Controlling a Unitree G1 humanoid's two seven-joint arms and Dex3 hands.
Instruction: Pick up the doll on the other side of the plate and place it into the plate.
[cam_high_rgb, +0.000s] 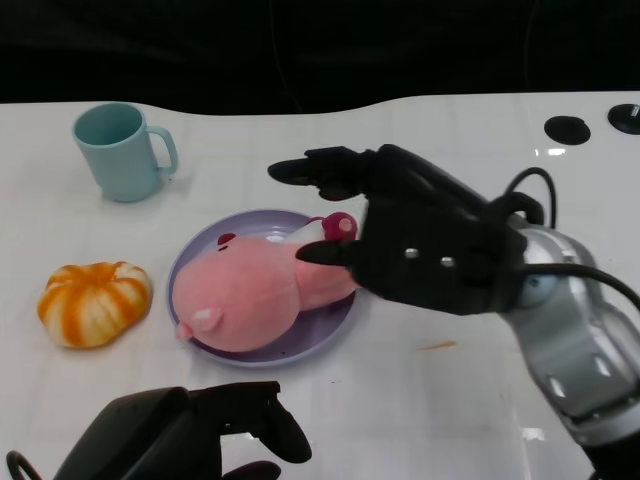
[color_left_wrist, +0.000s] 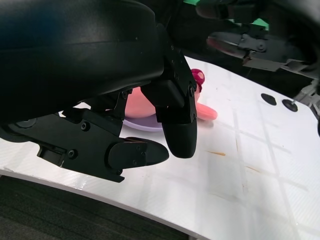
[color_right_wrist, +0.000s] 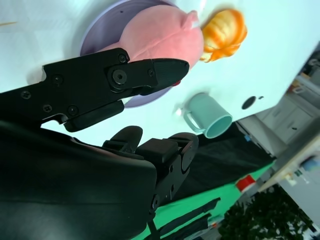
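While the right forearm (cam_high_rgb: 585, 345) reaches in across the white table (cam_high_rgb: 470, 390) from the robot's right side, the right hand (cam_high_rgb: 420, 235) hangs just over the far-right rim of the purple plate (cam_high_rgb: 330, 335), its black fingers (cam_high_rgb: 315, 170) spread apart and stretched out beyond the plate's far edge. One fingertip points in at the doll's head end, close to it, though whether it touches the plush cannot be told; nothing is clasped in the hand, so it is open. The pink doll (cam_high_rgb: 255, 290) lies inside the plate, directly beneath and to the left of that hand, its body filling most of the dish, with a dark pink knob at the end nearest the fingers. The right wrist view shows the same: fingers parted above the doll and plate. The left hand (cam_high_rgb: 200, 430) hovers at the table's near edge, well short of the plate, fingers closed together and holding nothing. Farther from the right hand, past the plate, sit an orange pumpkin (cam_high_rgb: 95, 303) and a pale teal mug (cam_high_rgb: 122, 152), both apart from the plate.
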